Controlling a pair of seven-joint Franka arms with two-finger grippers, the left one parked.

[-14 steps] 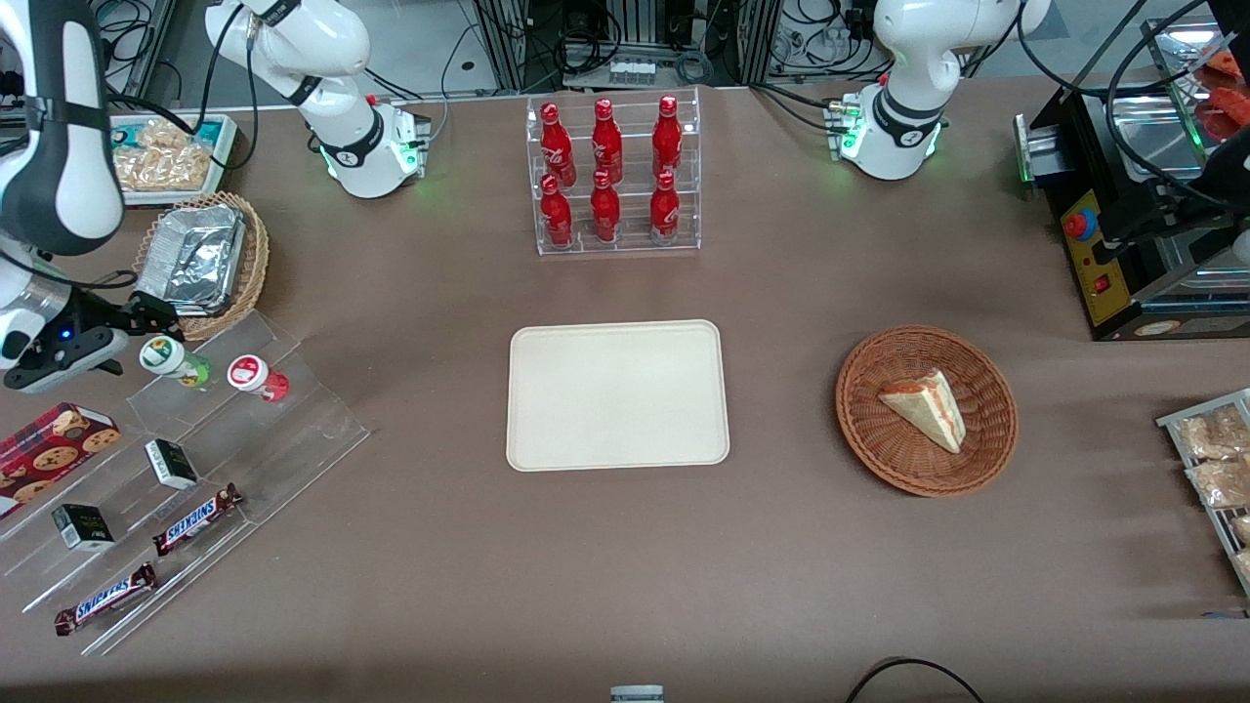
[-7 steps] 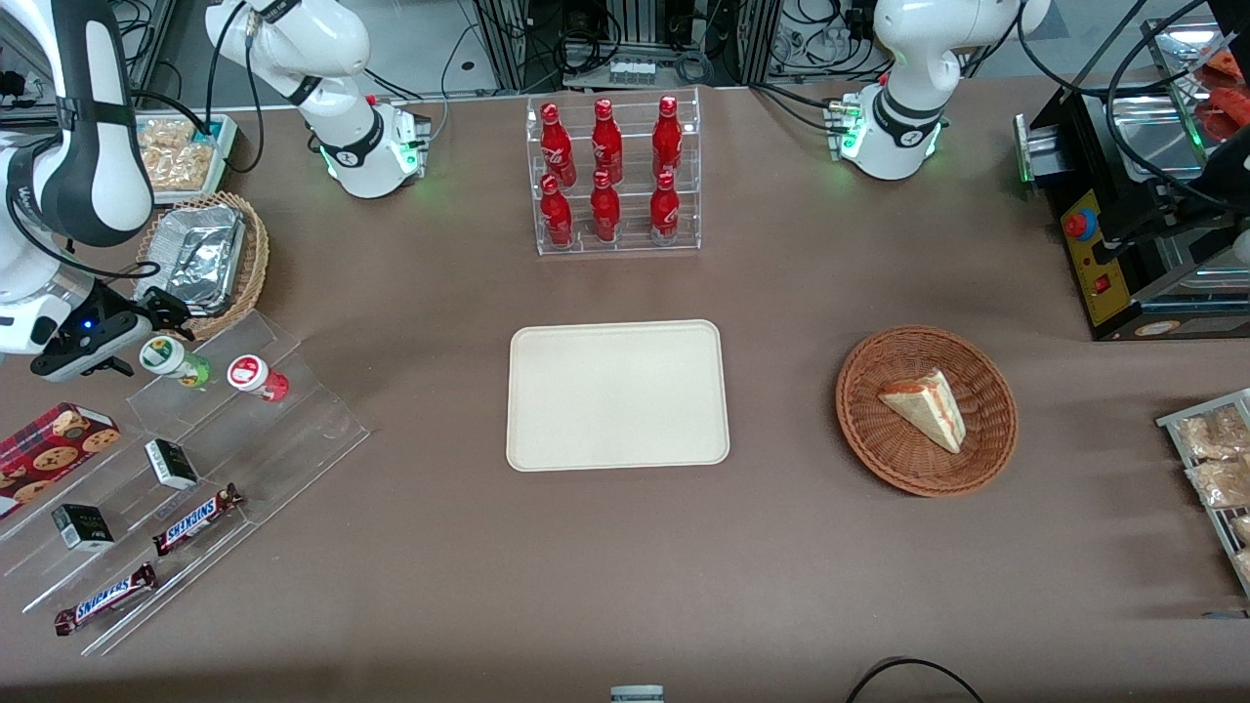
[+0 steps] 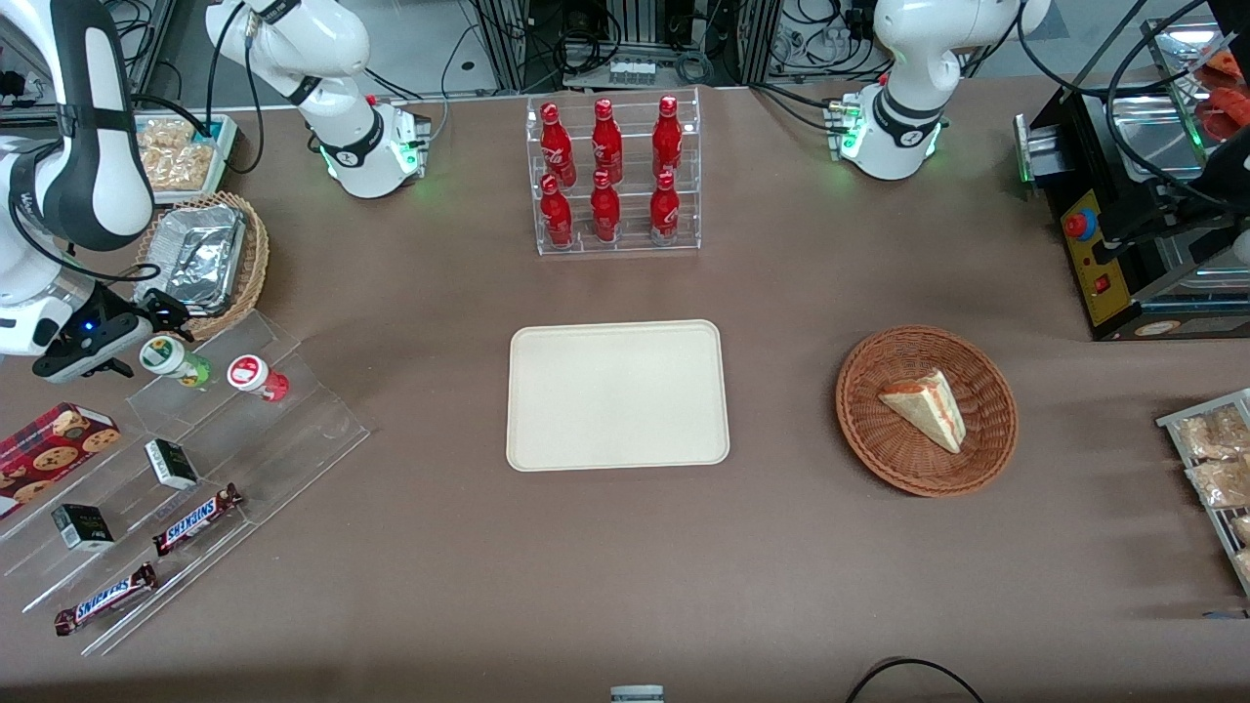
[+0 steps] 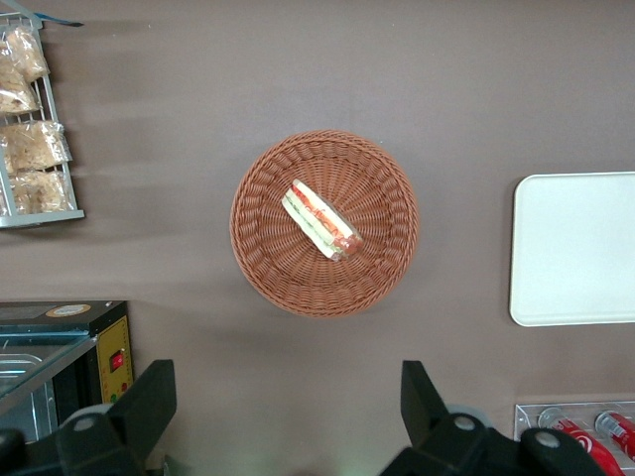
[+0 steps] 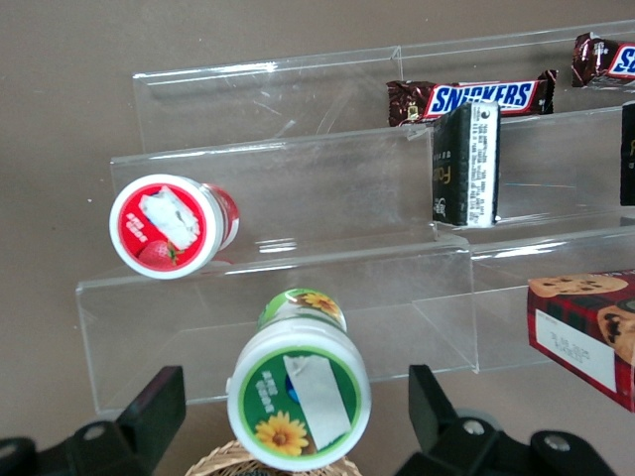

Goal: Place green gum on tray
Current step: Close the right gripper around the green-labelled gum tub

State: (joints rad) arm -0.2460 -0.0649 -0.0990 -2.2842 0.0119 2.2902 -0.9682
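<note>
The green gum (image 3: 174, 359) is a small green bottle with a white lid. It stands on the top step of a clear stepped shelf (image 3: 244, 439) toward the working arm's end of the table. In the right wrist view its lid (image 5: 298, 392) shows a green label with a sunflower. My gripper (image 3: 140, 339) is open, and its two dark fingers (image 5: 149, 402) stand on either side of the lid without touching it. The cream tray (image 3: 617, 395) lies flat at the table's middle with nothing on it, and its edge shows in the left wrist view (image 4: 575, 248).
A red gum bottle (image 3: 256, 376) stands beside the green one on the next step down. Snickers bars (image 3: 195, 517) and small dark boxes (image 3: 172, 463) lie on lower steps, and a cookie box (image 3: 49, 444) on the top one. A foil tray in a wicker basket (image 3: 195, 259) sits close by. A cola rack (image 3: 610, 176) and a sandwich basket (image 3: 926, 410) stand elsewhere.
My arm has shifted and the gripper has moved in closer around the green gum's lid. The gum and the other things have not moved.
</note>
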